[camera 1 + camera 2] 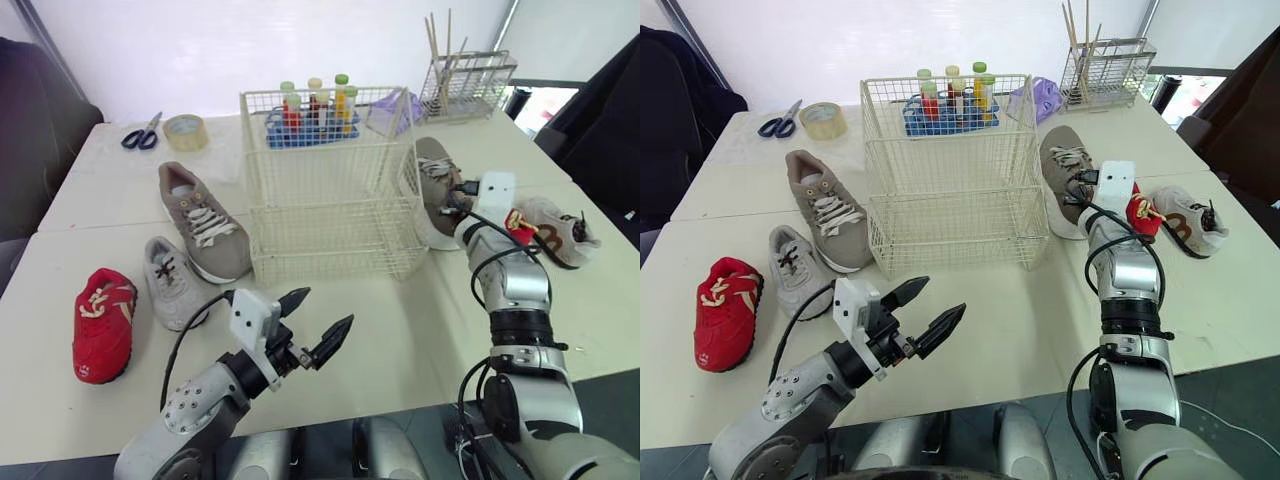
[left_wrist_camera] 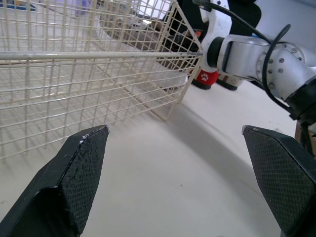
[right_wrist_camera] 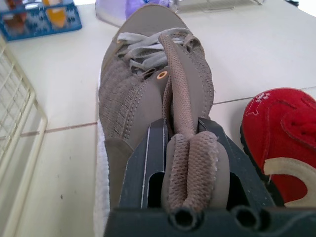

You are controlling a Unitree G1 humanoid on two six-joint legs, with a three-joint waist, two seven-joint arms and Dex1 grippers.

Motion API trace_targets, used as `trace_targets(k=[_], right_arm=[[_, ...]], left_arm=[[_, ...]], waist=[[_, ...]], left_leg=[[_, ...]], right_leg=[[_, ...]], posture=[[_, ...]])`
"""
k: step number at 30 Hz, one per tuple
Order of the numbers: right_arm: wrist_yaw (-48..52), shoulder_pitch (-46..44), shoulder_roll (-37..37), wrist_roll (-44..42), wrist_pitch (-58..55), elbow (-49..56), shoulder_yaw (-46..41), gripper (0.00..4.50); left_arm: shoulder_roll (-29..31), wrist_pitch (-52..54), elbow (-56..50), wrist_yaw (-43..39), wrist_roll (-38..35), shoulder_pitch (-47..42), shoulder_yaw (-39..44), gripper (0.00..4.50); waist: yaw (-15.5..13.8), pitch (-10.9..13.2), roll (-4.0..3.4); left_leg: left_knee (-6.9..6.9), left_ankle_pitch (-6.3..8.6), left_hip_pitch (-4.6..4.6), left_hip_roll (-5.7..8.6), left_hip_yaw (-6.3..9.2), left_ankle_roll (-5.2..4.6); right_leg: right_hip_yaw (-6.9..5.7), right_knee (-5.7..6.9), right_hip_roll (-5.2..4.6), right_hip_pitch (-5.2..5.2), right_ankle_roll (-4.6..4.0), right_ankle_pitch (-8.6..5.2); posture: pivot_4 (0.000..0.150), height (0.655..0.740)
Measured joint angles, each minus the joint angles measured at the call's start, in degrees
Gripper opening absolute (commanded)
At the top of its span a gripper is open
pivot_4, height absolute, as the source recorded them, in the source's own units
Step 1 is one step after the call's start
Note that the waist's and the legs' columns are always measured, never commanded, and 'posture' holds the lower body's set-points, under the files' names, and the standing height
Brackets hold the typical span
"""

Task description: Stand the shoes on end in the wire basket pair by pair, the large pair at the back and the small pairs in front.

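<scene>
The cream wire basket [image 1: 330, 235] stands mid-table. Right of it lies a large grey-brown shoe [image 3: 148, 94]; my right gripper [image 3: 190, 148] is shut on its heel collar, the padded rim pinched between the fingers. Its mate [image 1: 203, 220] lies left of the basket. A small grey shoe [image 1: 170, 280] and a small red shoe [image 1: 103, 322] lie further left. Another red shoe [image 3: 284, 133] and a beige small shoe [image 1: 562, 232] sit to the right of my right wrist. My left gripper [image 1: 328, 306] hovers open over bare table in front of the basket.
Behind the basket are a blue rack of bottles [image 1: 312, 115], a purple bag [image 1: 395, 108] and a wire holder with sticks [image 1: 465, 85]. Scissors [image 1: 140, 135] and a tape roll [image 1: 186, 131] lie at the back left. The table's front edge is close to my left arm.
</scene>
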State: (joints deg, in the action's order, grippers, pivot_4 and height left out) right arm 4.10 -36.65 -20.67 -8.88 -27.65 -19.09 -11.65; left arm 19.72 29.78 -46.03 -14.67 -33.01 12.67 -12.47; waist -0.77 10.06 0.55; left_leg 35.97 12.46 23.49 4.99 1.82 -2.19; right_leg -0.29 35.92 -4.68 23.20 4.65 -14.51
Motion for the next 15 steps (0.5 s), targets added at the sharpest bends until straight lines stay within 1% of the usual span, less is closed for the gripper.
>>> trace_targets(k=[4,6,9,12,15], right_arm=[[1.90,1.16,-1.22,0.16,3.83,0.09,0.22,0.31],[2.11,1.50,-2.12,0.15,4.85,0.23,0.08,0.31],[1.92,1.30,-4.83,-0.29,4.89,1.61,-2.16,0.31],[0.90,-1.39,-6.61,-0.97,4.94,3.91,-5.16,0.31],[-0.66,-5.24,-7.48,-0.96,5.39,6.60,-6.98,0.31]], left_arm=[[0.53,0.04,-0.01,-0.15,-0.05,0.32,0.59,4.50],[0.82,0.09,0.00,-0.36,-0.17,0.77,1.09,4.50],[2.04,0.85,0.00,-1.47,-1.39,1.18,2.55,4.50],[2.99,1.40,0.00,-2.96,-2.91,0.88,3.43,4.50],[3.70,2.37,0.21,-4.48,-4.37,0.12,4.22,4.50]], waist=[[-0.06,0.03,-0.04],[-0.08,0.06,-0.10],[-0.16,0.24,-0.43],[0.22,0.41,-0.70],[0.49,0.42,-0.71]], left_leg=[[-0.01,0.01,0.18,0.02,0.00,-0.02],[0.03,0.00,0.43,0.04,0.00,-0.03],[0.16,-0.10,1.03,0.09,-0.02,-0.16],[0.07,-0.14,1.21,0.07,-0.14,-0.13],[-0.05,-0.16,1.18,-0.04,-0.13,-0.09]], right_leg=[[-0.01,-0.07,-0.02,0.00,0.02,-0.01],[-0.01,-0.06,-0.02,0.20,0.03,0.01],[0.00,0.11,-0.05,0.80,0.06,0.04],[0.05,0.21,-0.03,1.13,0.28,0.17],[0.04,0.24,0.08,1.19,0.28,0.17]], posture=[[0.150,0.7400],[0.150,0.7400],[0.150,0.7400],[0.150,0.7400],[0.150,0.7400]])
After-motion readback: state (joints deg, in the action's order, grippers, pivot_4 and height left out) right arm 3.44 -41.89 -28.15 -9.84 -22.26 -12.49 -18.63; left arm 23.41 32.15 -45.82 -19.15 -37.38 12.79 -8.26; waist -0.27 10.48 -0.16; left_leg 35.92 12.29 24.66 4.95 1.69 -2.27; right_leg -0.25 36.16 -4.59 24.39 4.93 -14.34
